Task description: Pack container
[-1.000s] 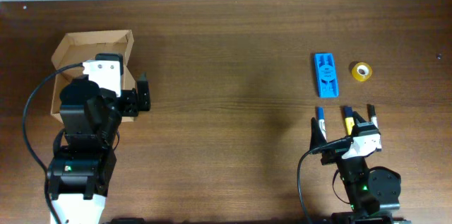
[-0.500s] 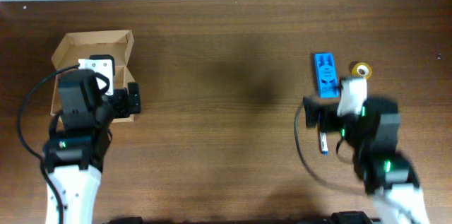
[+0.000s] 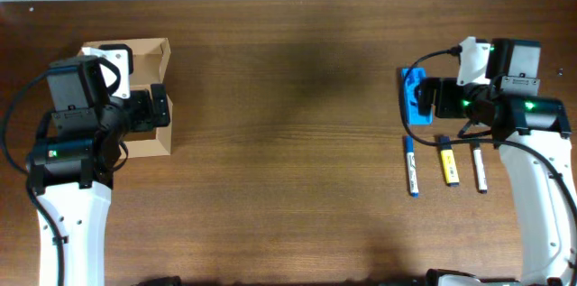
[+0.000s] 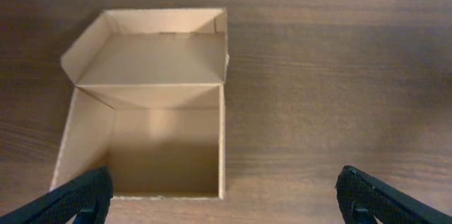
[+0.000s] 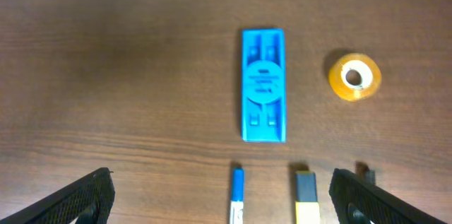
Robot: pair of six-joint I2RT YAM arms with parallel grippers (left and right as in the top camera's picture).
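Observation:
The container (image 4: 166,150) is an open brown cardboard box with its flap lid (image 4: 152,58) folded back, and its inside shows nothing. In the overhead view the container (image 3: 147,54) sits at the far left, partly under my left arm. My left gripper (image 4: 224,203) is open above the box's right side and shows in the overhead view as the left gripper (image 3: 160,107). Three markers lie at the right: blue (image 3: 411,165), yellow (image 3: 445,162) and black-capped (image 3: 479,168). My right gripper (image 5: 226,203) is open above the blue case, holding nothing.
A flat blue plastic case (image 5: 264,86) lies just beyond the markers, with a yellow tape roll (image 5: 354,77) to its right. In the overhead view my right gripper (image 3: 425,96) covers part of the case (image 3: 410,106), and the tape roll is hidden.
My right arm has swung from over the markers out over the blue case, uncovering the markers. My left arm has shifted left over the box. Both grippers stayed open.

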